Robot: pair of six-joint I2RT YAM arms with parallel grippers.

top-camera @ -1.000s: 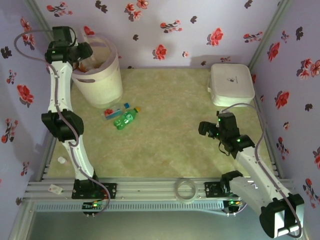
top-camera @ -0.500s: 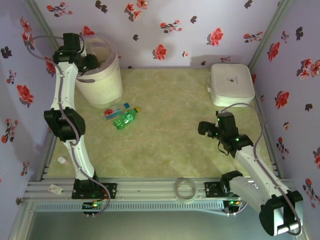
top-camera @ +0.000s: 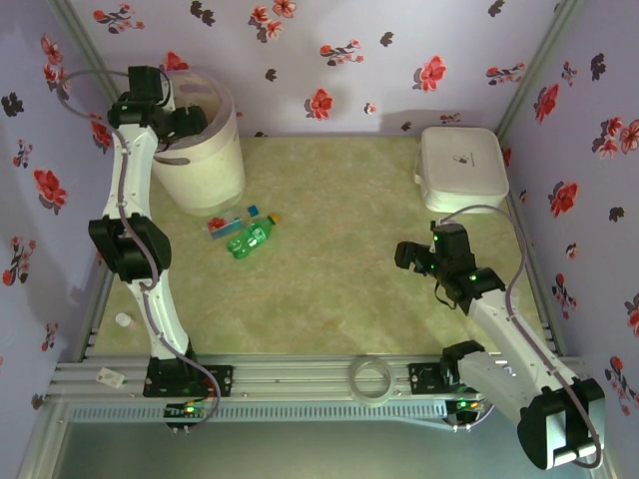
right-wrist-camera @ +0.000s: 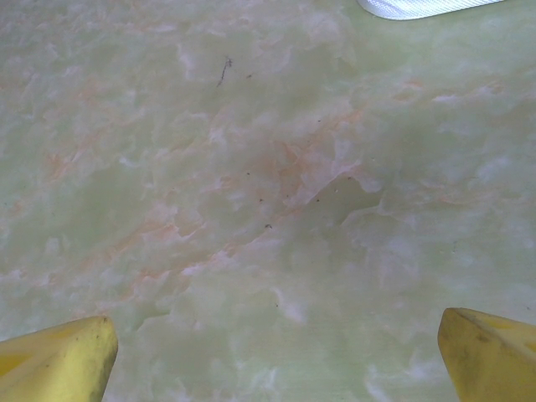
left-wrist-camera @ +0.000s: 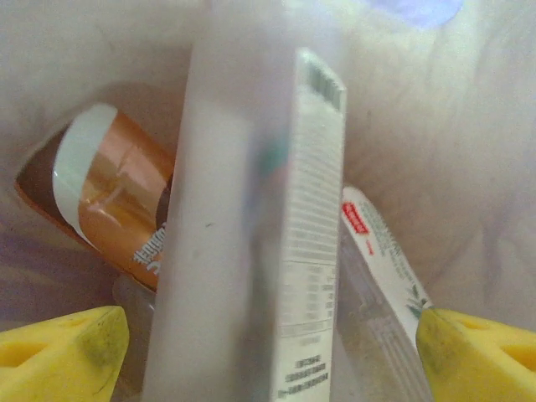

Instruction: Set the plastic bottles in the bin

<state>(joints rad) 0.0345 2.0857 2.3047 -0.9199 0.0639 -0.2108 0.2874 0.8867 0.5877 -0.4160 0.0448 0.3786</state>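
The right claw (top-camera: 412,257) hangs low over the table (top-camera: 339,200), jaws wide, holding nothing. Further out lie a green bottle (top-camera: 250,239) and, just beside it, a clear bottle (top-camera: 228,224) with a blue label. Both look light, thin-walled and slick, likely to buckle under a pinch, so a hold across the mid-body seems safest. Farthest, the left claw (top-camera: 188,122) sits over the bin (top-camera: 205,172), spread wide. A white-labelled bottle (left-wrist-camera: 251,251) stands loose between its fingers (left-wrist-camera: 59,352), above an orange-brown bottle (left-wrist-camera: 109,201) and a red-labelled bottle (left-wrist-camera: 377,260).

Left gripper (left-wrist-camera: 270,356), raised, seems spread wide; right gripper (right-wrist-camera: 276,352) hovers low, open.
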